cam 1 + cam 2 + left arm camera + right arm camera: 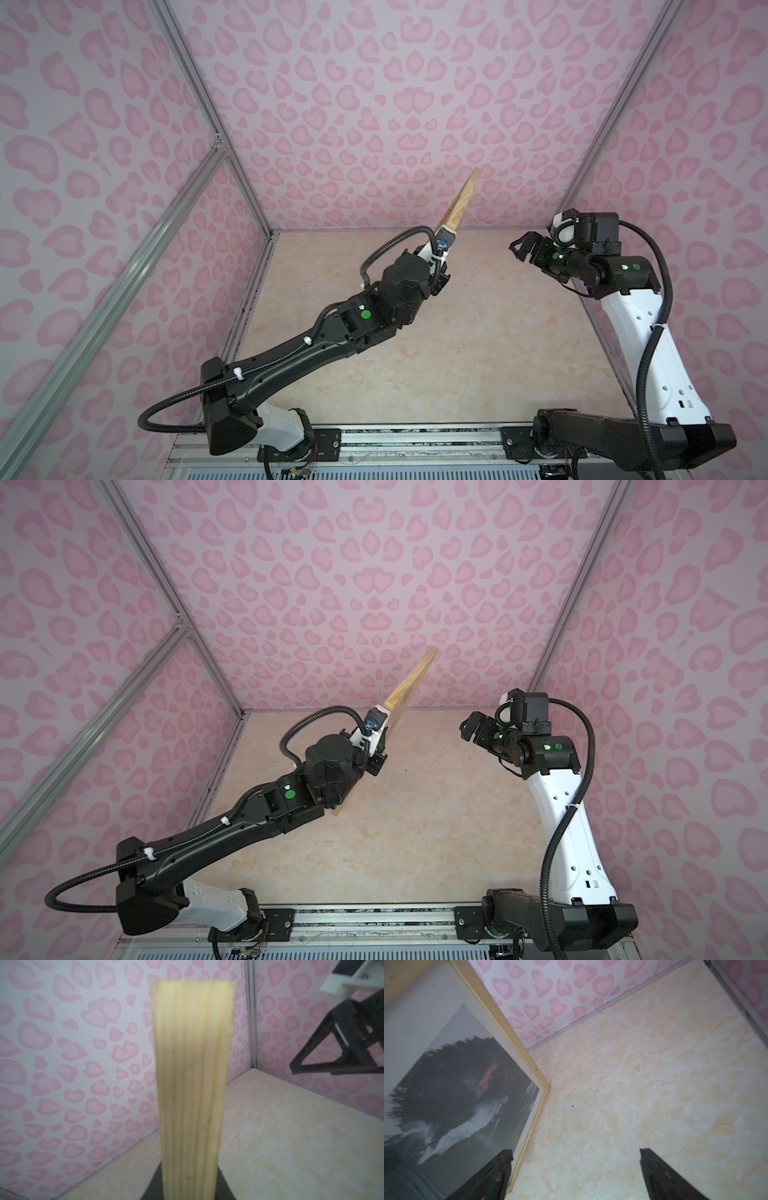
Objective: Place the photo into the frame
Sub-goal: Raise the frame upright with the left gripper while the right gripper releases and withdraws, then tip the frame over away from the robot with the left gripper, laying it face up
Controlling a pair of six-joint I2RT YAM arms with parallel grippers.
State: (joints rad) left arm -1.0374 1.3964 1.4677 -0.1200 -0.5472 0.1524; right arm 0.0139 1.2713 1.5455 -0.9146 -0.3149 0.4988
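The frame point(459, 199) point(411, 679) of pale wood is held up on edge over the table, tilted toward the back wall. My left gripper point(441, 272) point(376, 757) is shut on its wooden edge point(193, 1084), with dark fingers point(225, 1187) on either side of the strip. In the right wrist view the frame's strip point(500, 1022) surrounds a white mat, and the photo point(456, 1095), a dark forest with white water, sits behind the pane. My right gripper point(519, 246) point(468, 726) point(575, 1153) hangs open to the right of the frame, holding nothing.
The marble-look tabletop point(457, 353) is bounded by pink heart-patterned walls and aluminium posts point(187, 83). Both arm bases sit on the rail along the front edge point(415, 436). I cannot tell whether the frame's lower corner point(547, 1087) touches the table.
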